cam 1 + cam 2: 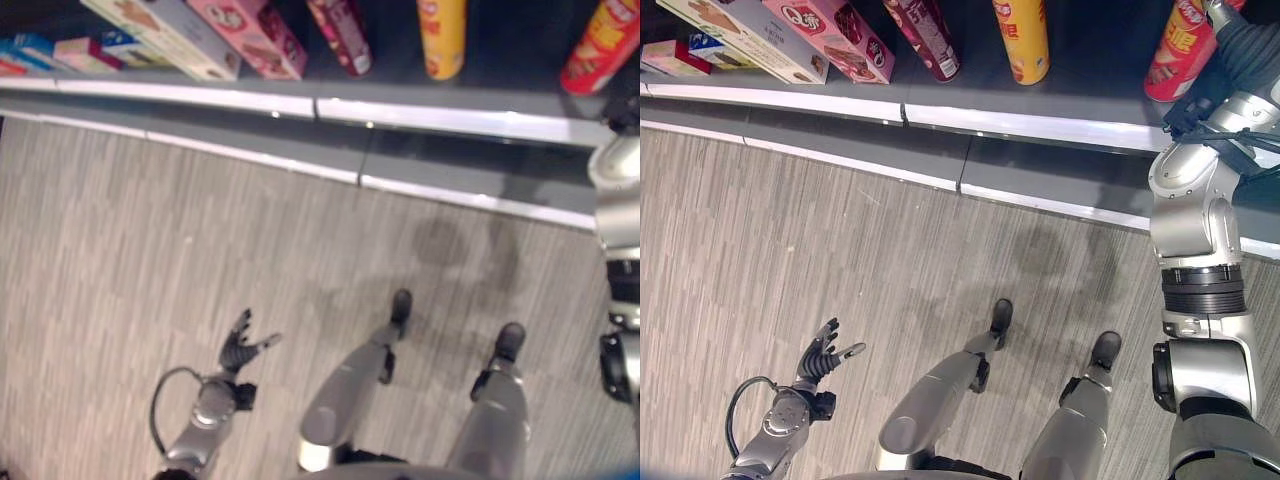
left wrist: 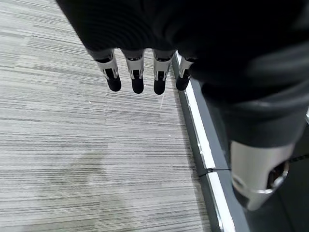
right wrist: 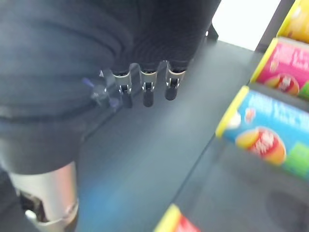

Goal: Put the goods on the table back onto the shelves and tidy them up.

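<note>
Grey carpet [image 1: 150,250] fronts a shelf [image 1: 1040,125] of snacks; left hand [image 1: 240,345] hangs slack and empty, right hand [image 3: 145,87] reaches in, straight-fingered and empty, likely tidying.

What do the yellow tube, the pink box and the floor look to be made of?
Yellow tube: probably printed cardboard with a glossy wrap; it shows a sheen.
Pink box: likely printed paperboard, with flat faces and sharp folded edges.
Floor: seemingly grey carpet tile, matte with fine stripes.

Shelf [image 1: 1040,125]: pink box [image 1: 830,35] and pale box [image 1: 740,35] upright; dark-red tube [image 1: 925,35], yellow tube [image 1: 1023,38], red tube [image 1: 1180,50] upright.
</note>
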`<state>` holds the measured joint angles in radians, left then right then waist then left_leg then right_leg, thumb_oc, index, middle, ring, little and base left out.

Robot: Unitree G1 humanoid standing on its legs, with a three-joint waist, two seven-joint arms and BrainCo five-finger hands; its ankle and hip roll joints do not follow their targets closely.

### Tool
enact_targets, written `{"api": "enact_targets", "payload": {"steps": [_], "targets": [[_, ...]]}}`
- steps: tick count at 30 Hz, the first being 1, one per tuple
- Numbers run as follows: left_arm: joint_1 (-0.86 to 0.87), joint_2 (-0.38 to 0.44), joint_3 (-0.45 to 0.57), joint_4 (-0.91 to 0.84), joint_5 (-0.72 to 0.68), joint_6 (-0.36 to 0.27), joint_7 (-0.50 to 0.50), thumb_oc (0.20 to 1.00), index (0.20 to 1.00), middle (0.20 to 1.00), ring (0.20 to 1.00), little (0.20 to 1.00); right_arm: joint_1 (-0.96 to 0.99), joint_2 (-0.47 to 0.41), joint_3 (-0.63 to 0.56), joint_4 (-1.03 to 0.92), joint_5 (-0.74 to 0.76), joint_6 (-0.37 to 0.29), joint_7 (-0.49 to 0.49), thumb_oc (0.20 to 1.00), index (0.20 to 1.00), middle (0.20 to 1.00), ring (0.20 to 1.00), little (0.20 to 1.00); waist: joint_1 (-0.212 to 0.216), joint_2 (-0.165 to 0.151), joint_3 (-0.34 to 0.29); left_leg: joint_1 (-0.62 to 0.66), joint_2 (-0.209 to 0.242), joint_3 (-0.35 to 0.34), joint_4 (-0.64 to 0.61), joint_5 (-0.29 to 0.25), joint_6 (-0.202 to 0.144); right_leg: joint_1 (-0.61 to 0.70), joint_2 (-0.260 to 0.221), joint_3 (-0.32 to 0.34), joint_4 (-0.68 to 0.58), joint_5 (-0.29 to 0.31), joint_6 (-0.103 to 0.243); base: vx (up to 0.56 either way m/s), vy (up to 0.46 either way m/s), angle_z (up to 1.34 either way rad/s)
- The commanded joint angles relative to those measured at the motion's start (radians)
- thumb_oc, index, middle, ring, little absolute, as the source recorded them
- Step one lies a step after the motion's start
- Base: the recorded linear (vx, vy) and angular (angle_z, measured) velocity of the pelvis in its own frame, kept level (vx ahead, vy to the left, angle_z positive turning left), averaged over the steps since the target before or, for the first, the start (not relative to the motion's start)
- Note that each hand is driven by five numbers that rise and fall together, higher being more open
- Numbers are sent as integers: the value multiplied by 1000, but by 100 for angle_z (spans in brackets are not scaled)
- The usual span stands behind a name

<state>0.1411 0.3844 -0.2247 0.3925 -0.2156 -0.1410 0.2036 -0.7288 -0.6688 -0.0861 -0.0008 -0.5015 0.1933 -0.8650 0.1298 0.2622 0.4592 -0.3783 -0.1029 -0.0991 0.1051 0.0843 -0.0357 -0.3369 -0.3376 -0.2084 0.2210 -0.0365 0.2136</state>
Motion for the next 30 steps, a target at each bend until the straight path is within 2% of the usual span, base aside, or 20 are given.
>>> {"api": "enact_targets", "payload": {"steps": [1,2,3,4,8,9,10,11,12,14,15,16,17,20,22,23,24,27,28,30], "targets": [[20,19,14,-26,8,-2,26,1000,1000,1000,1000,1000,-5,-60,-7,-95,-43,-91,-1,1000,1000,1000,1000,1000,-28,-28,-39,-22,117,7,130,-197,-77,19,-13,42,-135,79,29,67,-43,-4],[31,10,32,-21,6,6,25,1000,1000,1000,1000,1000,62,-36,-31,-164,-25,-129,20,1000,1000,1000,1000,1000,-44,-57,-57,3,132,8,111,-191,-81,41,-2,37,-150,82,28,75,-34,-7],[39,6,41,-20,6,9,26,1000,1000,1000,1000,1000,105,-21,-43,-196,-7,-153,36,1000,1000,1000,1000,1000,-52,-72,-65,16,140,8,98,-186,-82,54,1,34,-160,85,28,76,-34,-6],[42,8,40,-20,6,9,26,1000,1000,1000,1000,1000,113,-18,-48,-202,-7,-154,39,1000,1000,1000,1000,1000,-51,-74,-66,20,140,8,94,-185,-82,58,1,33,-162,85,28,54,-27,-4],[74,-13,89,13,11,29,11,1000,1000,1000,1000,1000,323,23,-111,-280,134,-252,164,1000,1000,1000,1000,1000,-87,-147,-115,84,175,17,35,-164,-89,115,23,12,-205,94,29,103,-37,-12],[87,-18,123,31,14,36,-4,1000,1000,1000,1000,1000,419,32,-141,-282,252,-304,253,1000,1000,1000,1000,1000,-103,-181,-144,112,188,23,11,-159,-89,137,34,9,-219,95,30,138,-48,-11],[90,-20,143,45,12,41,-15,1000,1000,1000,1000,1000,470,37,-146,-274,344,-334,328,1000,1000,1000,1000,1000,-109,-200,-158,130,193,28,-3,-154,-90,151,40,7,-227,98,29,111,-38,-19],[92,-19,142,46,12,40,-16,1000,1000,1000,1000,1000,473,37,-149,-274,348,-336,332,1000,1000,1000,1000,1000,-108,-201,-159,135,193,29,-7,-153,-90,155,40,7,-229,98,29,98,-30,-17],[88,-16,176,78,11,48,-49,1000,1000,1000,1000,1000,569,53,-160,-238,573,-394,476,1000,1000,1000,1000,1000,-122,-233,-185,166,204,38,-27,-147,-91,174,50,5,-237,99,29,109,-19,-29],[83,-15,211,120,25,56,-87,1000,1000,1000,1000,1000,668,64,-151,-184,755,-409,642,1000,1000,1000,1000,1000,-133,-259,-209,201,215,51,-47,-141,-94,197,59,5,-245,99,29,95,-2,-16],[84,-15,210,121,25,55,-88,1000,1000,1000,1000,1000,670,63,-153,-184,758,-410,645,1000,1000,1000,1000,1000,-132,-259,-209,203,215,52,-49,-141,-94,199,59,5,-246,99,29,81,25,-12],[61,-15,230,146,30,53,-124,1000,1000,1000,1000,1000,775,92,-101,-54,1007,-377,853,1000,1000,1000,1000,1000,-144,-289,-243,243,227,69,-69,-137,-102,222,72,10,-250,98,28,61,17,-21],[62,-15,230,146,29,53,-124,1000,1000,1000,1000,1000,775,91,-101,-52,1009,-379,855,1000,1000,1000,1000,1000,-143,-289,-243,245,227,69,-70,-136,-102,223,72,10,-251,98,28,85,17,-30],[51,-18,226,163,47,44,-154,1000,1000,1000,1000,1000,848,118,-24,114,1082,-314,983,1000,1000,1000,1000,1000,-147,-312,-269,281,239,80,-82,-137,-108,245,80,11,-250,94,27,48,12,-11],[43,-21,209,167,54,38,-179,1000,1000,1000,1000,1000,887,170,55,335,1018,-264,1014,1000,1000,1000,1000,1000,-145,-333,-297,321,249,95,-85,-146,-111,273,85,12,-246,88,27,88,11,-16],[22,-23,190,201,62,39,-175,1000,1000,1000,1000,1000,870,220,120,495,894,-251,987,1000,1000,1000,1000,1000,-141,-341,-309,338,251,99,-83,-153,-110,283,87,14,-238,78,27,56,8,-31],[21,-23,191,202,62,38,-175,1000,1000,1000,1000,1000,869,220,121,497,894,-252,987,1000,1000,1000,1000,1000,-141,-341,-309,339,251,99,-83,-153,-110,283,87,14,-238,78,27,15,12,-28],[-27,-53,165,346,82,42,-147,1000,1000,1000,1000,1000,793,342,147,794,784,-237,891,1000,1000,1000,1000,1000,-134,-343,-324,362,248,105,-78,-168,-104,303,88,15,-234,71,26,35,16,-7],[-28,-53,165,347,82,42,-147,1000,1000,1000,1000,1000,792,342,147,796,784,-238,891,1000,1000,1000,1000,1000,-134,-343,-322,363,248,105,-78,-169,-104,303,88,15,-234,71,26,17,34,-4],[-60,-70,153,436,81,43,-135,1000,1000,1000,1000,1000,750,397,141,946,751,-221,848,1000,1000,1000,1000,1000,-134,-336,-333,372,243,108,-74,-177,-98,310,88,17,-229,65,24,23,38,-3]]}}
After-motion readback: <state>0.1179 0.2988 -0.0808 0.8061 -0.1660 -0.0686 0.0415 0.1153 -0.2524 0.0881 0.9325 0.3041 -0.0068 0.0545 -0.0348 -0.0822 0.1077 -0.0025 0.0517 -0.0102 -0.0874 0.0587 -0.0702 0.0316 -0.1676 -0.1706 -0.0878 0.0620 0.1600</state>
